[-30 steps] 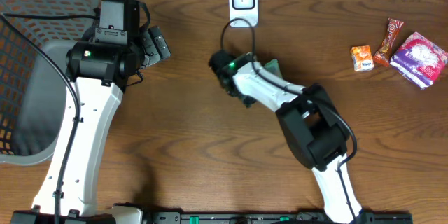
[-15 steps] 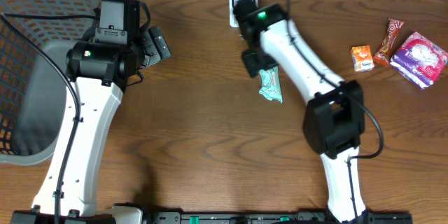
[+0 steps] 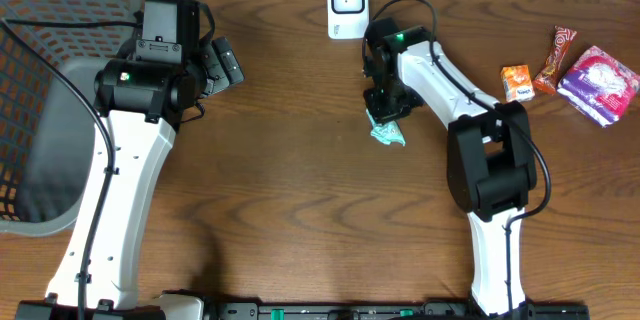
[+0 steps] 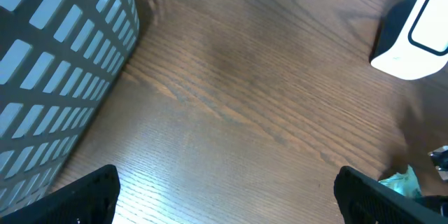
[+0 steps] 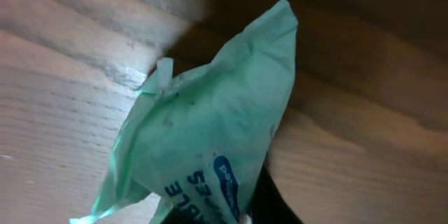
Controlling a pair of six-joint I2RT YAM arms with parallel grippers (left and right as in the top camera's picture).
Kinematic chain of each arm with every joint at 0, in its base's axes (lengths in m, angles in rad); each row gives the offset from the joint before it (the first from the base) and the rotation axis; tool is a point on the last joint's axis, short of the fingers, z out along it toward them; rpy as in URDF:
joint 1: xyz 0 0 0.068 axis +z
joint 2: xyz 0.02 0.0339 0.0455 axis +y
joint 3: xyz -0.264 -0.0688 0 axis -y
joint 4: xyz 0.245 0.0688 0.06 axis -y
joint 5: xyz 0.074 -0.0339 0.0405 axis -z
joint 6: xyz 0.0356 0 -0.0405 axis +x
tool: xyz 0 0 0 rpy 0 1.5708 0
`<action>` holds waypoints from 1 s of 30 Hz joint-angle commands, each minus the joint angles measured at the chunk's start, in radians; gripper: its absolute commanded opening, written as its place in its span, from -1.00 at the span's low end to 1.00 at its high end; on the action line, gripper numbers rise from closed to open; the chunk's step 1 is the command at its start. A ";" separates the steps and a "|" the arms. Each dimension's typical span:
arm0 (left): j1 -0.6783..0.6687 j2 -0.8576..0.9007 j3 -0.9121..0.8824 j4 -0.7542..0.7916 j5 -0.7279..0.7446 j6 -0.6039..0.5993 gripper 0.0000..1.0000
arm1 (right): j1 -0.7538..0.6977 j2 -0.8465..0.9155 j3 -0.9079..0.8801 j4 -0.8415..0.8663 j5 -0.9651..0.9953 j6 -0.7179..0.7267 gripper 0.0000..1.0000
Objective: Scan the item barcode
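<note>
The right arm reaches from the near edge of the table (image 3: 290,190), elbow bent and wrist pitched down. The right gripper (image 3: 385,116) is closed on the green packet (image 3: 391,136) at mid-table. The left gripper (image 3: 222,63) hangs wide open and empty beside the basket (image 3: 50,20). The scanner (image 3: 347,4) stands at the far edge.

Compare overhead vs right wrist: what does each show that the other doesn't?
Overhead only: scanner, basket, left arm, right arm, orange box, brown bar, purple pack. Right wrist only: blue lettering on the wrapper, close up. Both: green packet, wood table.
</note>
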 commanded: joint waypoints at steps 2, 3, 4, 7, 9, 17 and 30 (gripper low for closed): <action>0.004 0.005 0.007 -0.003 -0.005 -0.005 0.96 | 0.003 0.005 0.088 0.027 0.005 0.084 -0.98; 0.004 0.005 0.007 -0.003 -0.005 -0.005 0.96 | 0.002 0.005 0.132 0.027 0.010 0.100 -0.98; 0.004 0.005 0.007 -0.003 -0.005 -0.005 0.96 | 0.000 0.005 0.185 0.033 0.009 0.108 -0.98; 0.004 0.005 0.007 -0.003 -0.005 -0.005 0.95 | 0.000 0.005 0.306 0.125 0.010 0.118 -0.98; 0.004 0.005 0.007 -0.003 -0.005 -0.005 0.96 | 0.008 0.005 0.352 0.288 0.009 0.118 -0.98; 0.004 0.005 0.007 -0.003 -0.005 -0.005 0.96 | 0.020 0.074 0.348 0.660 0.130 0.118 -0.98; 0.004 0.005 0.007 -0.003 -0.005 -0.005 0.96 | -0.064 0.045 0.378 0.570 0.483 0.064 -0.98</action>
